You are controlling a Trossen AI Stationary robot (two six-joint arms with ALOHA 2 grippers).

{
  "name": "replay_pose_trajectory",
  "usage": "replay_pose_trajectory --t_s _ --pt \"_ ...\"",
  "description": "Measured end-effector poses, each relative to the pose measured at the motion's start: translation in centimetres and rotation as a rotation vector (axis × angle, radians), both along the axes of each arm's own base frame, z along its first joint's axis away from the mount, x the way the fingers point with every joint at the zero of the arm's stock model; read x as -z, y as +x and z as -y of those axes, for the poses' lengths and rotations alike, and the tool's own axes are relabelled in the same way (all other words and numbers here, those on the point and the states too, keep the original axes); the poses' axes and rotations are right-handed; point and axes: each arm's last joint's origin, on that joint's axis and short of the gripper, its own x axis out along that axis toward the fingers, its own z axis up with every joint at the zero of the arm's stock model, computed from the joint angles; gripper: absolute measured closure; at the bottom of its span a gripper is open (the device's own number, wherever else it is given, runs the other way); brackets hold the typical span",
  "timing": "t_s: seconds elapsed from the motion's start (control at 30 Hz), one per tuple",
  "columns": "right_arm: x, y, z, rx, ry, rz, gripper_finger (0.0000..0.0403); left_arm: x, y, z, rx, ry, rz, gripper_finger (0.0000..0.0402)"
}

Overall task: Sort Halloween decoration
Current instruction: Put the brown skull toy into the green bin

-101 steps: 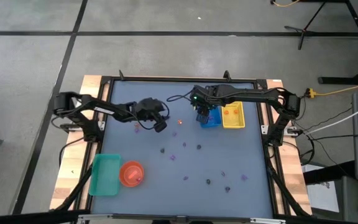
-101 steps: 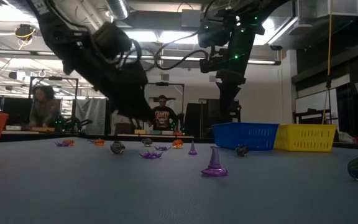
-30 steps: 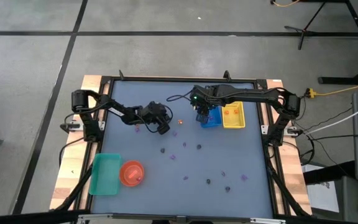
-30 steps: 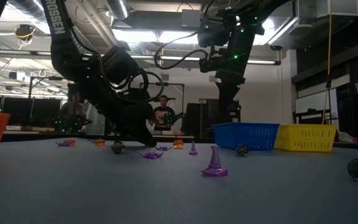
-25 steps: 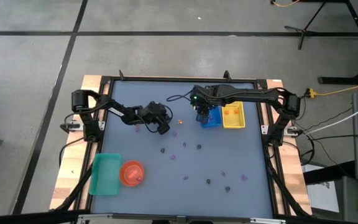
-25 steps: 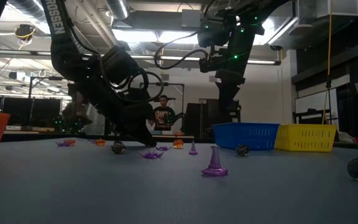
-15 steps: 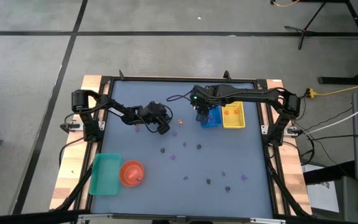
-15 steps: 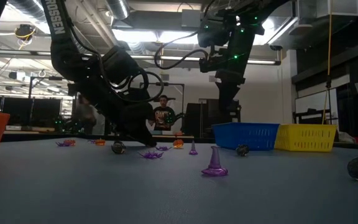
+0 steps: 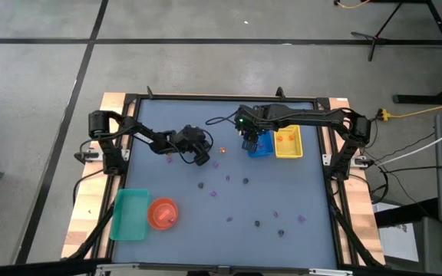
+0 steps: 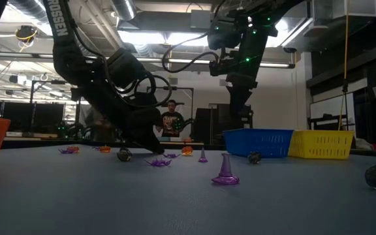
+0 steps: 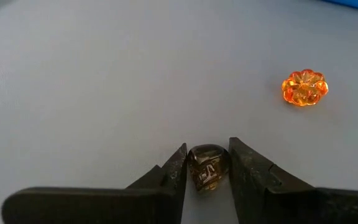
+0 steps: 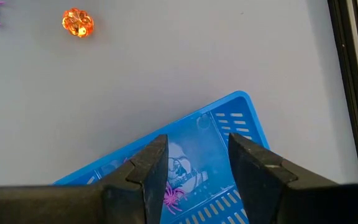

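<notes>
My left pincer (image 11: 207, 167) grips a dark skull (image 11: 206, 168), my right (image 12: 191, 163) hangs open over the blue tray (image 12: 229, 124); most pieces, like the pumpkin (image 11: 304, 88) at 1 o'clock, remain unsorted.

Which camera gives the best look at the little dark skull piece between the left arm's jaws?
The left wrist view: the dark skull piece sits close up between the jaws. In the high and low views the left gripper hides it.

Scattered pieces (image 9: 245, 182) too small to identify from above; blue tray (image 12: 222, 127) cut off at the edge
</notes>
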Motion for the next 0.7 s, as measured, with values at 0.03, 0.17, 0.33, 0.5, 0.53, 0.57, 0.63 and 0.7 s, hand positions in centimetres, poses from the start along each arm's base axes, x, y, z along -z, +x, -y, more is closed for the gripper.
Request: replay_pose_trajectory --t_s 0.03,0.17,0.33,0.5,0.53,0.57,0.63,0.7 --pt "0.0 0.0 0.0 0.000 0.000 0.000 0.0236 0.0 0.0 0.0 0.000 0.002 0.005 0.0326" --pt "0.0 0.0 0.0 0.000 0.000 0.000 0.0236 -0.3 0.2 -0.1 0.000 0.013 0.042 0.0327" --pt "0.0 0.0 0.0 0.000 0.000 0.000 0.0236 -0.4 0.3 -0.1 0.007 0.007 0.060 0.0327" --pt "0.0 0.0 0.0 0.000 0.000 0.000 0.0236 -0.5 0.4 -0.1 0.008 0.006 0.067 0.0327" --pt "0.0 0.0 0.0 0.000 0.000 0.000 0.0236 -0.6 0.4 -0.1 0.007 0.007 0.071 0.0327" --pt "0.0 0.0 0.0 0.000 0.000 0.001 0.0236 -0.9 0.4 -0.1 0.007 0.010 0.080 0.0327" --pt "0.0 0.0 0.0 0.000 0.000 0.000 0.0236 -1.5 0.3 -0.1 0.008 0.015 0.097 0.0327" --pt "0.0 0.0 0.0 0.000 0.000 0.001 0.0236 -2.2 0.3 -0.1 0.008 0.022 0.119 0.0327"
